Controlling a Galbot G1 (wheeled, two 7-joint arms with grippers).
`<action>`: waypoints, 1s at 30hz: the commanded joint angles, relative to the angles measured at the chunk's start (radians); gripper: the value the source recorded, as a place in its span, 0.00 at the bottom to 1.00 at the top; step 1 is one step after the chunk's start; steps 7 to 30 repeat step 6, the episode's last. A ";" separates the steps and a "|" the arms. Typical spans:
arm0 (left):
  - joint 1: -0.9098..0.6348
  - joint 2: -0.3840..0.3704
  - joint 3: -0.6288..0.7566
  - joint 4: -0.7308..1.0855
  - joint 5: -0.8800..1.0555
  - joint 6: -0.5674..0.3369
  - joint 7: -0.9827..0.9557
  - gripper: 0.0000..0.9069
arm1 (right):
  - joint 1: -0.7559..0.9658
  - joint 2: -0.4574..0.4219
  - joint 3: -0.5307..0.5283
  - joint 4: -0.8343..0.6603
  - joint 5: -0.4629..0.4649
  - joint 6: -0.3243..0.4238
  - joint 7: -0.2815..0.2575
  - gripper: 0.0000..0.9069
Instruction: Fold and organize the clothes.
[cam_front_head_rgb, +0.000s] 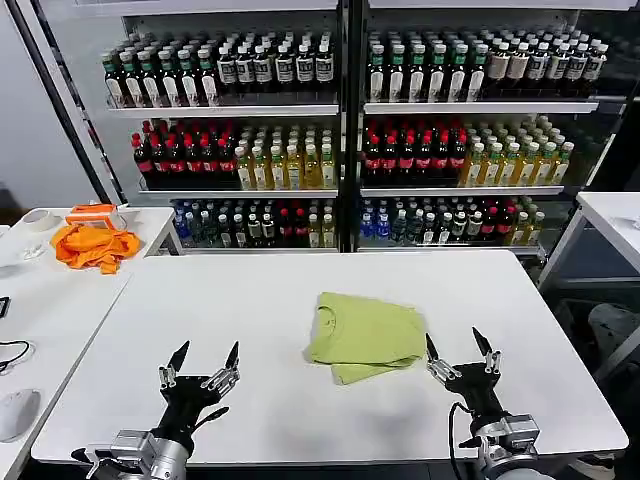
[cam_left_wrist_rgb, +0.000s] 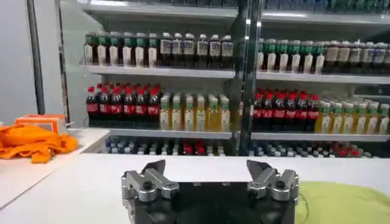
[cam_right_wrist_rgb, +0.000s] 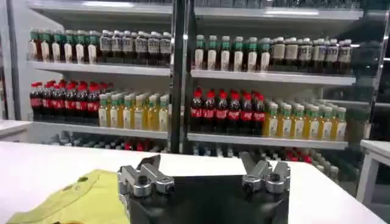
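While the folded lime yellow-green cotton T-shirt (cam_front_head_rgb: 366, 334) lies flat near the middle of the white rectangular table (cam_front_head_rgb: 260, 330), both grippers hover well above the table's near edge. Left gripper (cam_front_head_rgb: 205, 362) sits well apart from the shirt, fingers spread, grasping nothing. Right gripper (cam_front_head_rgb: 459, 350) hangs just beside the shirt's near right corner, fingers likewise spread and empty. A crumpled bright orange cloth (cam_front_head_rgb: 94, 245) rests on the side table beyond the white table's far left corner.
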 joint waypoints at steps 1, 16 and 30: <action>0.011 -0.006 0.000 -0.009 0.006 -0.005 0.006 1.00 | -0.016 -0.005 0.021 0.039 -0.011 -0.002 -0.004 1.00; 0.011 -0.004 -0.002 -0.006 0.003 -0.013 0.010 1.00 | 0.001 -0.005 0.015 0.009 0.050 -0.019 0.038 1.00; 0.011 -0.004 -0.002 -0.006 0.003 -0.013 0.010 1.00 | 0.001 -0.005 0.015 0.009 0.050 -0.019 0.038 1.00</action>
